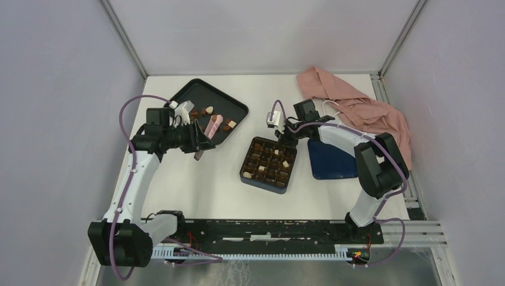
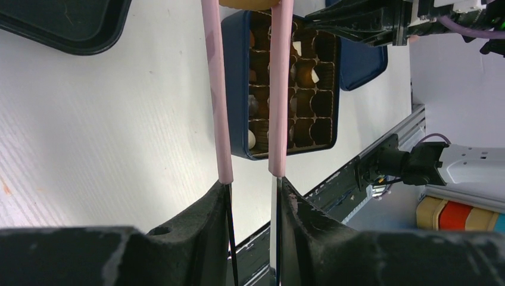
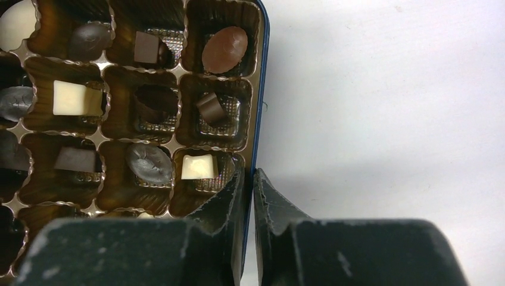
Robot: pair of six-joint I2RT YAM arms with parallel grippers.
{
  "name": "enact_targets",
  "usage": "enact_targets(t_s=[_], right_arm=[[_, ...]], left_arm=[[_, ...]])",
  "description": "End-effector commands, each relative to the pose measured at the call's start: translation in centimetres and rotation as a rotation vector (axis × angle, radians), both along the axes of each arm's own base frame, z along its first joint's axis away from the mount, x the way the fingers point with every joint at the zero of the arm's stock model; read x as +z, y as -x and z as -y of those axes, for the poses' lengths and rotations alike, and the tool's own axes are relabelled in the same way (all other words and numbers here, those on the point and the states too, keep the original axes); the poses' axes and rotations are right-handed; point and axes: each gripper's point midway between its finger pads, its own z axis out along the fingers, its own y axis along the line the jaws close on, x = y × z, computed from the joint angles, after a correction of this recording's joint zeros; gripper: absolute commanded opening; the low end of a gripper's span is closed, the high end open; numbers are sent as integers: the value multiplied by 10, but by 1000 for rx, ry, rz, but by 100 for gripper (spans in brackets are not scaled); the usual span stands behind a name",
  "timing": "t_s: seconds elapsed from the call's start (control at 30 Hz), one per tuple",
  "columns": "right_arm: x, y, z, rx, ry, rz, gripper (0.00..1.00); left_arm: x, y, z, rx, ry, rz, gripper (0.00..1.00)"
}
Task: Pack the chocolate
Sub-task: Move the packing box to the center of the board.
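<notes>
The dark blue box (image 1: 262,183) with grid compartments sits mid-table, with chocolate in many cells: a brown oval (image 3: 224,49), white squares (image 3: 198,167) and dark pieces. My right gripper (image 3: 250,176) is at the box's far corner (image 1: 284,138), shut on its blue wall (image 3: 262,89), one finger inside and one outside. My left gripper (image 2: 253,182) is shut on pink tongs (image 2: 215,89) over the black tray's near edge (image 1: 199,140). The tong tips pinch a light brown piece (image 2: 249,3) at the frame's top edge. A few loose chocolates (image 1: 208,110) lie in the tray (image 1: 235,107).
The box's blue lid (image 1: 330,161) lies flat just right of the box, under the right arm. A crumpled pink cloth (image 1: 357,107) covers the back right corner. White walls close in the table on three sides.
</notes>
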Motion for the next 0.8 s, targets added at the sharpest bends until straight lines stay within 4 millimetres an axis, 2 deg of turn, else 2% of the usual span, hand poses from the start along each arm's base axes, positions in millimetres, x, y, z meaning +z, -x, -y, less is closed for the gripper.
enact_targets(t_s=[0.0,0.17,0.47,0.6,0.7,0.77], right_arm=[[15,0,-6,-16,-43,14,16],[11,10,-5,-57,-57,-53,17],[19,35,-5,-299,-198,-183,21],[34,43,-9,-313,-263,-181,32],[52,31,-9,-271,-254,-99,40],[56,29,-14,-187,-217,-82,46]], left_arm=[[10,8,11,-6,58,-17,2],[12,10,18,-14,49,-18,2],[10,17,33,-43,53,-28,2],[10,23,47,-72,37,-29,2],[12,28,55,-90,29,-24,2],[13,32,59,-99,26,-21,2]])
